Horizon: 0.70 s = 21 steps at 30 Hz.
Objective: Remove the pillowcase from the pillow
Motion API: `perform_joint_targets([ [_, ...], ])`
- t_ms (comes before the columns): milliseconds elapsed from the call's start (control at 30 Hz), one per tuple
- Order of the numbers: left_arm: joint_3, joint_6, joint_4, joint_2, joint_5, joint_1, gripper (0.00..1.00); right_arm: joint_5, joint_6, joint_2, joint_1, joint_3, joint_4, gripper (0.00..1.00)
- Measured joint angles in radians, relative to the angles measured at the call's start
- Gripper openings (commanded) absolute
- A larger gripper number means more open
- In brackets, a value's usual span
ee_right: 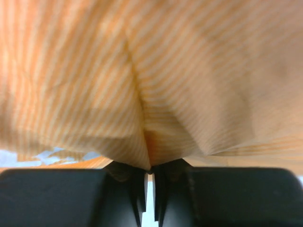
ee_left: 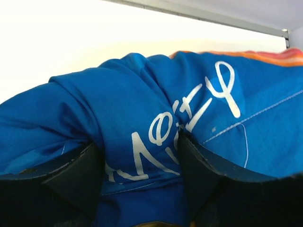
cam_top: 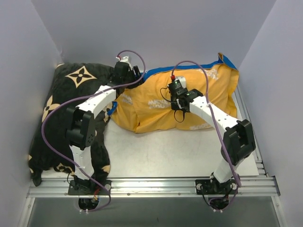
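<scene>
White desk [cam_top: 180, 156], grey walls [cam_top: 28, 56]. We see the left tool [ee_left: 142, 163] around a blue bunch at the left end of the pillowcase [cam_top: 215, 82]. The right tool [ee_right: 149, 171], nearly closed, pinches an orange fold mid-cover. Its long axis runs left-right across the far desk. The pillow is hidden, presumably inside.

We cannot see the pillow; the pillowcase [cam_top: 156, 113] covers it. From the top, its letters are too small to read. The left arm [cam_top: 97, 104] hides part of the black pillow [cam_top: 71, 90]. In the left wrist view the left gripper [ee_left: 142, 158] is cut off at the bottom. Blue cloth bunches between its fingers [ee_left: 75, 177] and hides their tips, so we cannot tell if they squeeze it. Some white writing is lost in a fold. In the right wrist view the cloth is blurry and runs off the top and sides, and the right gripper [ee_right: 149, 172] is blurry and cut off below.
</scene>
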Motion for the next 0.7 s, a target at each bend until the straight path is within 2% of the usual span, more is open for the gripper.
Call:
perform_joint_targets([
  [200, -0.193, -0.031, 0.05, -0.127, -0.006, -0.046, 0.68, -0.026, -0.002, -0.127, -0.026, 0.069, -0.209, 0.01],
  [300, -0.308, -0.05, 0.033, -0.178, 0.001, -0.082, 0.75, -0.024, -0.013, -0.206, -0.047, 0.125, -0.306, 0.05],
  [433, -0.416, -0.056, -0.044, -0.196, 0.039, -0.124, 0.8, -0.024, -0.032, -0.275, -0.06, 0.2, -0.332, 0.02],
  [533, -0.445, -0.051, -0.067, -0.21, 0.052, -0.141, 0.83, -0.049, -0.032, -0.273, -0.063, 0.184, -0.334, 0.02],
  [567, -0.45, -0.048, -0.075, -0.223, 0.051, -0.142, 0.87, -0.063, -0.032, -0.264, -0.063, 0.168, -0.332, 0.02],
  [633, -0.459, -0.036, -0.102, -0.268, 0.028, -0.14, 0.98, -0.098, -0.029, -0.235, -0.064, 0.128, -0.318, 0.05],
  [700, -0.46, -0.026, -0.135, -0.328, -0.006, -0.14, 0.98, -0.132, -0.021, -0.194, -0.064, 0.092, -0.297, 0.11],
])
